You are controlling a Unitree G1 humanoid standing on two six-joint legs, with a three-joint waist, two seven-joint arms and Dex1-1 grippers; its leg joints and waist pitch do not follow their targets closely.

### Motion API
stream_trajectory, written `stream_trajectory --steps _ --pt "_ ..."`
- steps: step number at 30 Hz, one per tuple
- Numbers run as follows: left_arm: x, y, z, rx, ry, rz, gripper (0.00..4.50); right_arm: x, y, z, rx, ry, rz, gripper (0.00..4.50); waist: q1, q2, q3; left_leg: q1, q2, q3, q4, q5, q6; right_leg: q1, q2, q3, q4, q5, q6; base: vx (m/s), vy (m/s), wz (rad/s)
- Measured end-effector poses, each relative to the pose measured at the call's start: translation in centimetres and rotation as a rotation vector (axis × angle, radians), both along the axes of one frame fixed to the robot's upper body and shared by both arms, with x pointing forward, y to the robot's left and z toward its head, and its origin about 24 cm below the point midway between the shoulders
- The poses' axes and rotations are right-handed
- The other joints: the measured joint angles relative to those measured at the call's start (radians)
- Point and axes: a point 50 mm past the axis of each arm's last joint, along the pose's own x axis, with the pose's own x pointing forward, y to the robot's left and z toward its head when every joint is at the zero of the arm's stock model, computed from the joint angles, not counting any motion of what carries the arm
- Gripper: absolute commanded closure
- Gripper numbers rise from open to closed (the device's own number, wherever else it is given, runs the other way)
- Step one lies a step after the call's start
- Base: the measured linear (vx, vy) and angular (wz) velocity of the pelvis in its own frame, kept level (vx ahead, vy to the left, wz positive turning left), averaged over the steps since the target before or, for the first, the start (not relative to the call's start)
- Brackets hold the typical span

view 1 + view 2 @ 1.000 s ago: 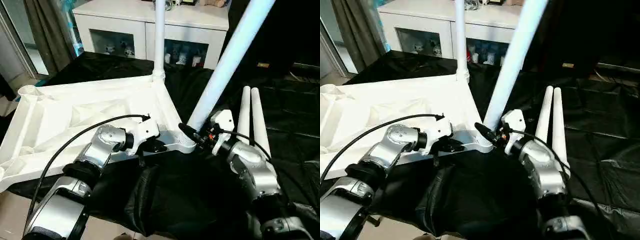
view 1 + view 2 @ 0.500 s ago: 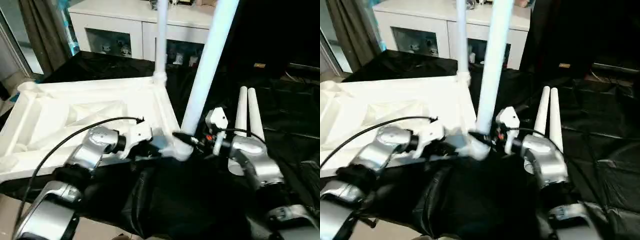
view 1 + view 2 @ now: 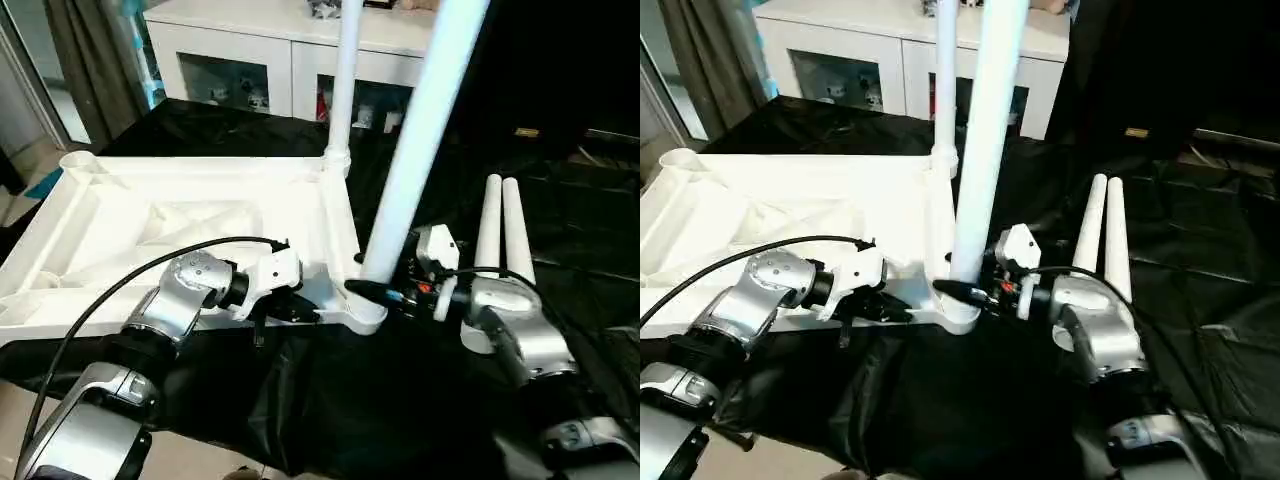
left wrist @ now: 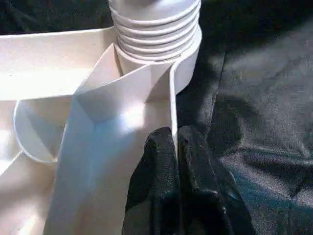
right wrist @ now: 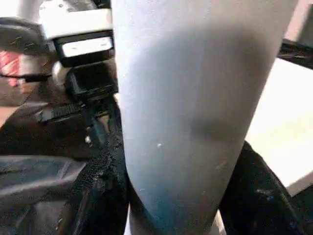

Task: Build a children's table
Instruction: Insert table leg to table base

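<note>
Left eye view, lower centre: left gripper (image 3: 300, 312) clenched on thin rim of upturned white plastic rectangular tabletop (image 3: 150, 235), just beside near corner socket. Right gripper (image 3: 368, 291), centre frame, grasping base of long white tapered tubular leg (image 3: 420, 150) standing in that socket, slightly tilted. Tabletop fills left half, ribbed underside up, on black cloth (image 3: 400, 400). Two loose white legs (image 3: 503, 215) lie side by side at right. Second fitted leg (image 3: 343, 90) upright at far corner. White cabinet with glass-fronted shelves (image 3: 260, 60) at top.
</note>
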Motion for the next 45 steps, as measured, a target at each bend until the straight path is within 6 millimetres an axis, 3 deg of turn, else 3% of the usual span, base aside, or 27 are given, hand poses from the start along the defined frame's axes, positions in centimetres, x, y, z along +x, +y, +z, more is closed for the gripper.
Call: stream_trajectory --steps 5,9,16,20,24,33,35,45 --pt "1.3 -0.6 0.3 -0.002 0.002 0.147 4.50 1.9 0.9 0.0 -0.002 -0.015 -0.209 2.62 -0.022 -0.010 0.011 0.002 0.000 -0.001 -0.001 0.000 0.000 0.001 0.000 -0.001 -0.007 0.000 0.000 0.000 0.000 0.00" --pt "2.5 -1.3 0.6 0.001 0.011 0.262 4.50 3.5 2.0 0.2 -0.005 -0.005 -0.382 2.62 -0.029 -0.014 0.015 0.001 0.000 -0.001 -0.001 0.000 0.000 -0.002 0.000 -0.001 -0.013 0.000 0.000 0.000 0.000 0.00" --pt "4.3 -3.9 1.2 0.023 -0.014 0.482 4.50 6.3 4.0 1.2 -0.007 0.060 -0.731 2.63 -0.028 -0.014 0.015 -0.001 0.000 0.002 -0.001 0.001 -0.002 -0.005 0.000 0.000 -0.015 0.008 -0.010 0.000 0.000 0.00" --pt "4.6 -5.1 1.3 0.018 -0.029 0.525 4.50 6.9 4.7 1.6 -0.020 0.058 -0.823 2.63 -0.021 -0.015 0.015 -0.001 -0.001 0.002 -0.007 0.000 -0.003 -0.006 0.000 0.000 -0.015 0.017 -0.016 0.027 -0.011 0.02" --pt "4.7 -5.1 1.5 0.020 -0.036 0.540 4.50 7.0 5.2 1.8 -0.025 0.050 -0.849 2.63 -0.017 -0.015 0.014 0.002 0.000 0.002 -0.016 0.003 -0.006 -0.007 0.002 -0.001 -0.013 0.014 -0.014 0.013 -0.007 0.01" --pt "4.8 -4.9 1.4 0.029 -0.040 0.556 4.50 7.0 5.6 1.7 -0.016 0.048 -0.854 2.63 -0.021 -0.015 0.014 0.003 0.000 0.001 -0.014 0.004 -0.008 -0.006 0.002 0.000 -0.013 0.014 -0.014 0.000 0.000 0.00" --pt "4.9 -4.8 1.4 0.030 -0.044 0.556 4.50 7.0 5.7 1.7 -0.011 0.042 -0.838 2.07 -0.022 -0.015 0.014 0.003 0.000 0.001 -0.014 0.004 -0.008 -0.007 0.002 0.000 -0.013 0.015 -0.014 0.000 0.000 0.00" --pt "4.7 -3.4 1.8 -0.003 -0.055 0.506 4.50 6.4 5.6 1.0 0.058 0.071 -0.711 1.37 -0.029 -0.014 0.015 -0.006 0.001 0.002 -0.014 0.004 -0.008 -0.017 0.002 0.000 -0.007 0.014 -0.016 0.000 0.000 0.00"
